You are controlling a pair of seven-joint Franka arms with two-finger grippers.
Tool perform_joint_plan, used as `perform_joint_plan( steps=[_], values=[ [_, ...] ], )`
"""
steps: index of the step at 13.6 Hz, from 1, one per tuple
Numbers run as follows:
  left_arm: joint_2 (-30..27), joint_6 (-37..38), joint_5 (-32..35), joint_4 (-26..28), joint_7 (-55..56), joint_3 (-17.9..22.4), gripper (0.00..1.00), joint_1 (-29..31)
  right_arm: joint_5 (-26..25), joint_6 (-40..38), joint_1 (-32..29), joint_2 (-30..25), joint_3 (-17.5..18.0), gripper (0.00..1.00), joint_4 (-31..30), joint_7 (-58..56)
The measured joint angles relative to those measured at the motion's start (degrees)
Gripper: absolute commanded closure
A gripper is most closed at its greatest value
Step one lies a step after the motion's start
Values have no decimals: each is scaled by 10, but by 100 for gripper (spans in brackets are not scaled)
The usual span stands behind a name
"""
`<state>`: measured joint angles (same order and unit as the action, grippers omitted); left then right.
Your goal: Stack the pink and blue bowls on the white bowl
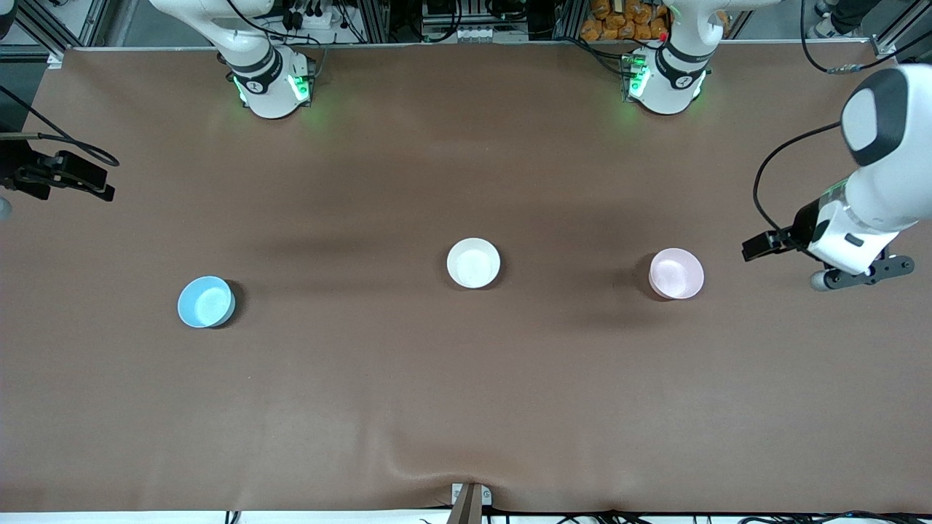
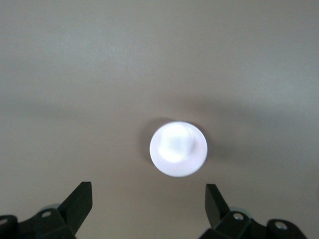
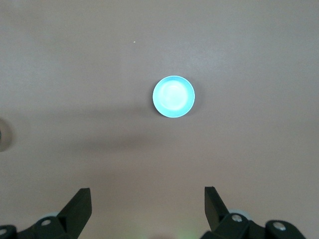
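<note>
From the front I see the white bowl (image 1: 473, 263) mid-surface (image 1: 466, 407), the blue bowl (image 1: 206, 301) toward the right arm's end and the pink bowl (image 1: 676, 273) toward the left arm's end, all well apart. My left claw (image 2: 148, 199) hangs over the left arm's edge, fingers spread, empty. Right claw (image 3: 147, 200) likewise spread, empty, the blue bowl (image 3: 173, 96) below it.

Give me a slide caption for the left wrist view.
Open left claw high over the pink bowl on brown table.
</note>
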<state>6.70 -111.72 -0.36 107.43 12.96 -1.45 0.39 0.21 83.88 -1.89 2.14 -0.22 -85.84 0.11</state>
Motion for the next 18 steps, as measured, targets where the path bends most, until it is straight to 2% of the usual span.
perform_joint_plan(
  steps=[3,7,14,16,18],
  values=[
    [24,-81,0,50,-33,0,0,21,0,0,0,0,0,0,0,0],
    [70,-170,0,85,-43,0,0,28,0,-1,0,0,0,0,0,0],
    [100,-200,0,115,-73,-6,0,47,0,1,0,7,0,0,0,0],
    [100,-200,0,133,-73,-20,11,46,0,1,0,7,0,0,0,0],
    [100,-208,0,155,-73,-29,15,46,0,2,0,7,0,0,0,0]
  ],
)
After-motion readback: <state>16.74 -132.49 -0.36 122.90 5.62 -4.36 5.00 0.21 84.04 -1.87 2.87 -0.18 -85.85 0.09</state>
